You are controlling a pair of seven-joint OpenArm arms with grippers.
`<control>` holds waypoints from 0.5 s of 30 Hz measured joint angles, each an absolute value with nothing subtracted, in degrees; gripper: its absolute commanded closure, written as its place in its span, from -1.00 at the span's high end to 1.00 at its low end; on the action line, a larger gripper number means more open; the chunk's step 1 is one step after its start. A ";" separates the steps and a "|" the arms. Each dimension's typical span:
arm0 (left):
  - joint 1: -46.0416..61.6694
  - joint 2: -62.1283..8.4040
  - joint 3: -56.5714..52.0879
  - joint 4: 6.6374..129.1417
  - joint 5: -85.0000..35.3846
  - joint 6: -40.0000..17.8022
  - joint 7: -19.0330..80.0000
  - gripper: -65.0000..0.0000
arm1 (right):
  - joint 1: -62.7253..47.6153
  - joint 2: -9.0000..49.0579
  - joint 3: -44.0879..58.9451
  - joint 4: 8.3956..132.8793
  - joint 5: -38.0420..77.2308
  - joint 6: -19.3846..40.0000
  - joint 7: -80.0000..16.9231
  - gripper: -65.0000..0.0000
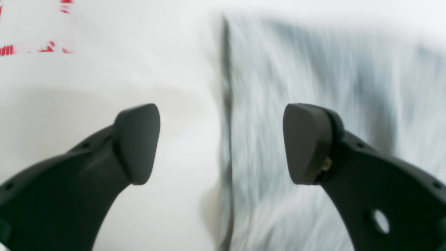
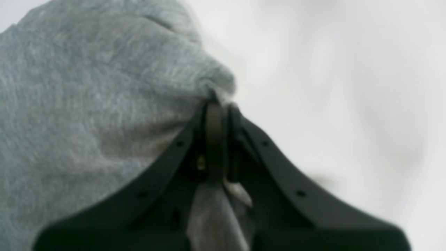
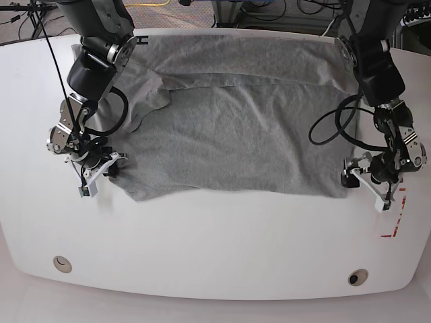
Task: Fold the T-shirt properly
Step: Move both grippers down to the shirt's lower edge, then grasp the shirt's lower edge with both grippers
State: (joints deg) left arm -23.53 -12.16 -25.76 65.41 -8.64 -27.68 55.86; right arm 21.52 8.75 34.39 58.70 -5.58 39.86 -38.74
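The heather-grey T-shirt (image 3: 236, 128) lies spread and wrinkly on the white table (image 3: 215, 235); no lettering shows. My right gripper (image 3: 113, 168) is at the shirt's near corner on the base view's left. In the right wrist view it (image 2: 217, 108) is shut on a bunched fold of the grey fabric (image 2: 87, 97). My left gripper (image 3: 349, 177) is at the shirt's edge on the base view's right. In the blurred left wrist view it (image 1: 222, 143) is open, its jaws straddling the shirt's edge (image 1: 313, 69), one finger over bare table, one over the cloth.
Red tape marks (image 3: 394, 215) lie on the table just beyond my left gripper, and they also show in the left wrist view (image 1: 7, 50). Two round holes (image 3: 62, 263) (image 3: 358, 276) sit near the table's front edge. Cables hang behind the table.
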 measured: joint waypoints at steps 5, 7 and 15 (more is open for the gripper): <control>-24.99 -12.32 -25.76 59.29 -8.78 -26.11 53.15 0.61 | 21.50 8.73 34.39 58.70 -5.63 39.86 -38.76 -0.93; -25.34 -12.27 -25.76 57.34 -8.60 -25.98 52.60 0.61 | 21.52 8.75 34.41 58.70 -5.58 39.86 -38.76 -0.93; -28.18 -12.45 -25.76 49.12 -8.86 -26.13 46.22 0.61 | 21.50 8.75 34.41 58.70 -5.58 39.86 -38.76 -0.93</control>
State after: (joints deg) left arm -28.18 -12.45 -25.76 49.12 -8.86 -26.13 46.22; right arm 21.50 8.75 34.41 58.70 -5.58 39.86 -38.76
